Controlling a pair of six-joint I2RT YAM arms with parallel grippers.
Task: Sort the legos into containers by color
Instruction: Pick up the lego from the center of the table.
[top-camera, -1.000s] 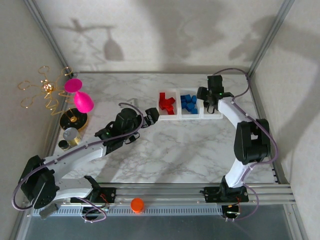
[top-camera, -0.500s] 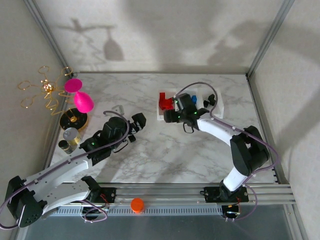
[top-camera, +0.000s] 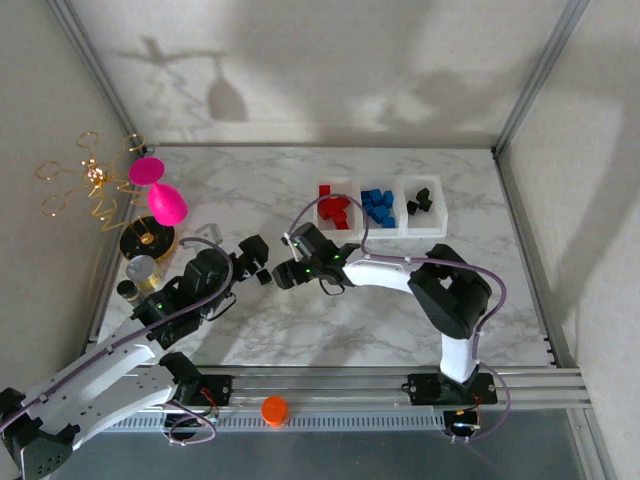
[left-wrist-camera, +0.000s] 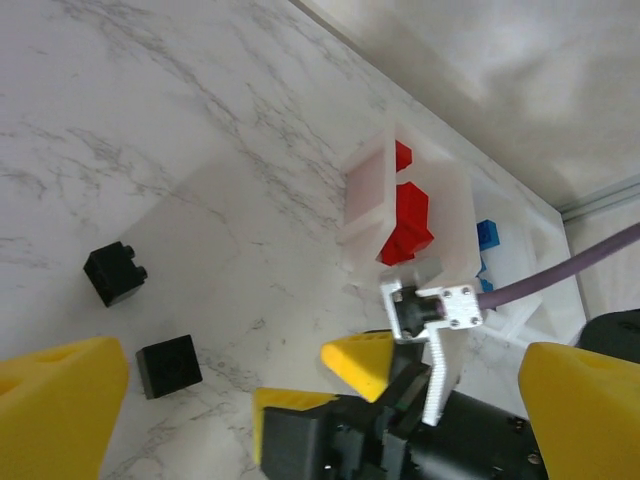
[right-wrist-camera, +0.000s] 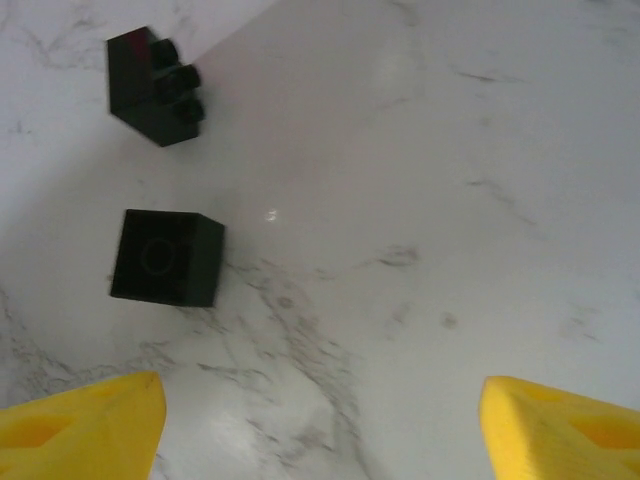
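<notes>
Three joined white containers (top-camera: 400, 228) stand at the back: red legos (top-camera: 335, 208) in the left one, blue legos (top-camera: 377, 205) in the middle, black legos (top-camera: 420, 203) in the right. Two loose black legos lie on the marble, one studded (right-wrist-camera: 155, 85) and one square (right-wrist-camera: 165, 258); the left wrist view has them at the left (left-wrist-camera: 115, 273) (left-wrist-camera: 168, 365). My right gripper (right-wrist-camera: 320, 430) hangs open over the table just right of the square one, holding nothing. My left gripper (left-wrist-camera: 320, 410) is open wide and faces the right gripper (top-camera: 287, 272) across those legos. The red-filled container (left-wrist-camera: 360, 195) lies beyond.
A pink goblet (top-camera: 160, 195) and a gold wire stand (top-camera: 85, 185) are at the back left, with a metal cup (top-camera: 143, 272) near the left arm. An orange cap (top-camera: 274, 409) sits on the front rail. Open marble lies right of the right gripper.
My right arm swung from the right-hand container leftward and nearer to the table's middle, its jaws widening. My left arm drew back toward the near left.
</notes>
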